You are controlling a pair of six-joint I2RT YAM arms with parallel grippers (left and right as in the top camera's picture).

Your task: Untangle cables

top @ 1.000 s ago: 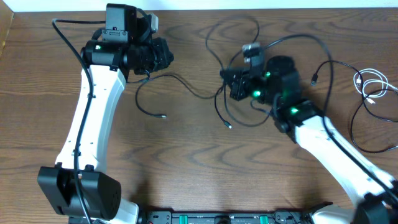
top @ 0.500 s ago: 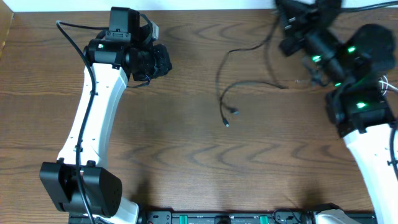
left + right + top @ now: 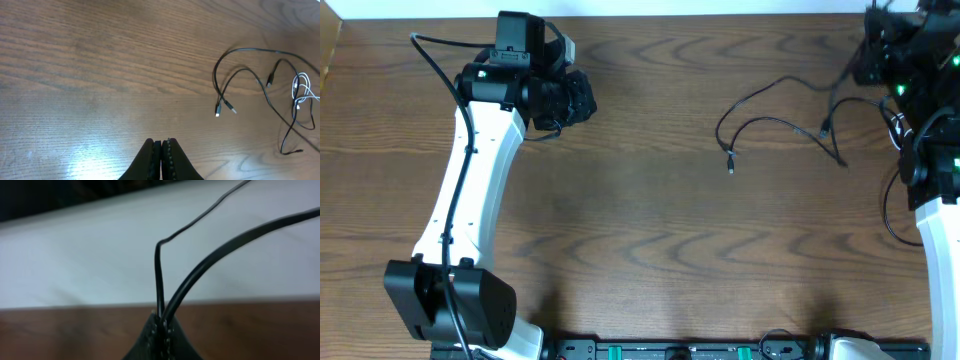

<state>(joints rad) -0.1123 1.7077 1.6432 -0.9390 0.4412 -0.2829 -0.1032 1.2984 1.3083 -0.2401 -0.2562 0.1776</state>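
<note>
Two thin black cables (image 3: 760,121) lie stretched across the right half of the table, with small plug ends (image 3: 730,166) pointing mostly towards me. My right gripper (image 3: 872,55) is at the far right corner, shut on black cable strands (image 3: 159,275) that rise from between its tips (image 3: 161,320). My left gripper (image 3: 575,97) is far to the left, shut and empty (image 3: 161,145) above bare wood. The left wrist view shows the black cables (image 3: 215,80) and the white cable (image 3: 300,92) coiled beside them. The white cable shows only partly in the overhead view.
The wooden table (image 3: 640,230) has its far edge (image 3: 720,14) close behind both grippers, with a white surface beyond it (image 3: 100,255). The left arm's white link (image 3: 460,200) crosses the left side. The right arm (image 3: 940,200) stands along the right edge.
My right arm has swung from mid-table to the far right corner, dragging the black cables to the right with it. The left arm has barely moved.
</note>
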